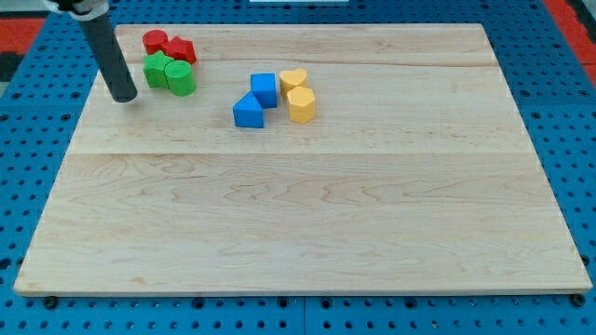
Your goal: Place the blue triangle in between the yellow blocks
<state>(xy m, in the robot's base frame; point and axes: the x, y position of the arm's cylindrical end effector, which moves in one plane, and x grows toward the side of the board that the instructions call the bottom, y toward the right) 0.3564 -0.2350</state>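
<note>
Eight blocks sit on the wooden board [307, 233], all crowded toward its far edge; the near half holds nothing.

Nearest of them is the blue triangle [248, 111], left of the board's middle line. Just behind it, touching or nearly so, stands the blue cube [264, 89]. To the right of the triangle is the yellow hexagon [301, 104], near it but apart, and directly behind that the yellow heart [293, 80], the two yellows touching or all but touching. So the gap the triangle should fill is, for now, hardly a gap at all.

Toward the far left corner lie the green star [157, 70] and green cylinder [181, 78], side by side, with the red cylinder [155, 42] and a red block [181, 49] of unclear shape just behind them.

My tip [123, 97] rests on the board close to the left edge, just left of the green star and well apart from the blue triangle. I carry no pincer, only the rod, so there is nothing to spread or press together.

What matters most: the triangle lies to my tip's right, slightly nearer the front edge, with the green pair close beside that line. I judge I would have to pass on the near side of the greens, and that the yellows need parting before the triangle can go between them.
</note>
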